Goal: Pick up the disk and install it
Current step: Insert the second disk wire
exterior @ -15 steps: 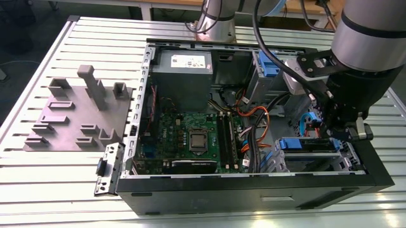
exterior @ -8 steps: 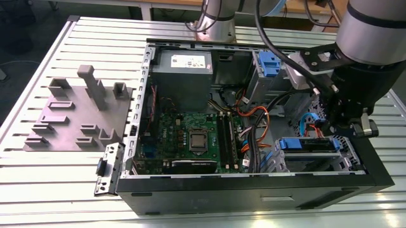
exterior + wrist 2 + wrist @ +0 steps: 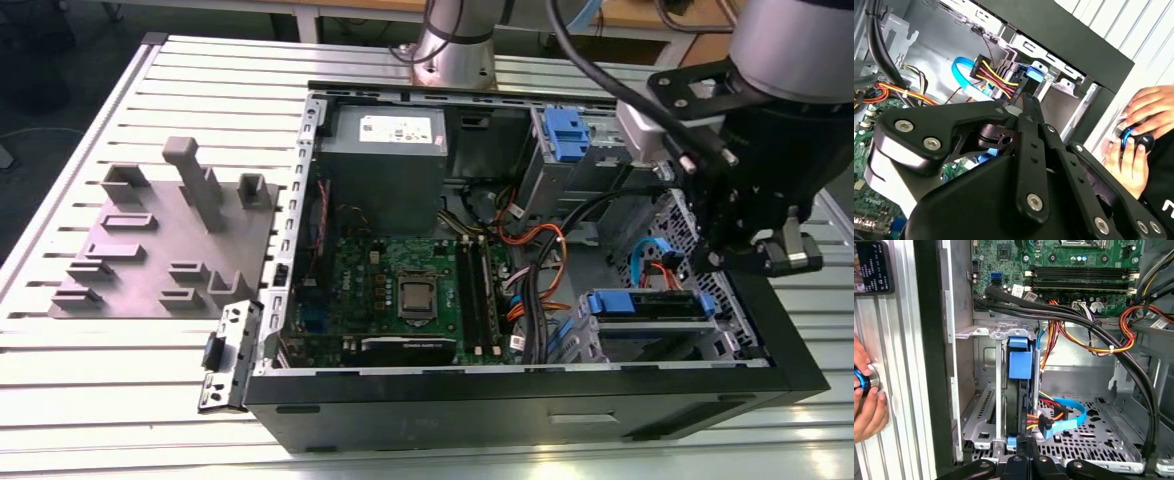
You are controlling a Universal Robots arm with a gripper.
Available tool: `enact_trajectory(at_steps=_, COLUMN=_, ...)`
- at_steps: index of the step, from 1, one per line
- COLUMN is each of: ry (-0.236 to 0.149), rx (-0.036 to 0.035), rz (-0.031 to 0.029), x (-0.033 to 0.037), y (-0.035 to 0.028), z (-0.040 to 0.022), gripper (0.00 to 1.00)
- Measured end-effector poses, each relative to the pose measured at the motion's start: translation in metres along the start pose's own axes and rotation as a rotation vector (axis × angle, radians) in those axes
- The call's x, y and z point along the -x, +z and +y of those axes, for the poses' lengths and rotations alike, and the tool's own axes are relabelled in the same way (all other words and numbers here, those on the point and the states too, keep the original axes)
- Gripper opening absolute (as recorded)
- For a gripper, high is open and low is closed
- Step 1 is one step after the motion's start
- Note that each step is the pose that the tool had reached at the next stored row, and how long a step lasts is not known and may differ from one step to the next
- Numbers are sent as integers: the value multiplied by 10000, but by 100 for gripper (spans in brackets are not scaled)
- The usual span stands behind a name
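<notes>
I hang over the case (image 3: 747, 340) beside the bay where the disk (image 3: 1019, 365) sits on edge; my gripper (image 3: 1026, 450) has its jaws pressed together, empty.

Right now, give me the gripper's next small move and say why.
Probably a short, straight nudge onto the disk's near end. In the first wrist view the disk stands on edge in the drive cage, and the shut gripper sits in line with it, close to that end. I cannot tell whether they touch.

Blue-bracketed disk (image 3: 1019, 365); green motherboard (image 3: 400, 285); black gripper (image 3: 1026, 452); light blue cable (image 3: 1074, 419).
</notes>
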State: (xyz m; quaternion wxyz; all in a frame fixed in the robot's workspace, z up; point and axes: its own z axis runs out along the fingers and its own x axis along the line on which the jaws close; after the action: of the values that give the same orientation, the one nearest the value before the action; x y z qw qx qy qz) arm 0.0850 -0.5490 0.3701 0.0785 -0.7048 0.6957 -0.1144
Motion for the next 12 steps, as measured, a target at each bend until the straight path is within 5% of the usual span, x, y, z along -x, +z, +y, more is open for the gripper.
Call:
enact_trajectory(at_steps=4, ry=2, rx=8, rz=-5, x=-4, y=-73, z=-4, gripper=11)
enact_trajectory(at_steps=6, ry=-4, rx=96, rz=-11, x=-3, y=-75, z=3, gripper=11)
enact_trajectory(at_steps=8, ry=-13, rx=292, rz=-9, x=-3, y=-78, z=4, gripper=11)
enact_trajectory(at_steps=12, ry=-28, rx=800, rz=-49, x=-4, y=-77, z=4, gripper=11)
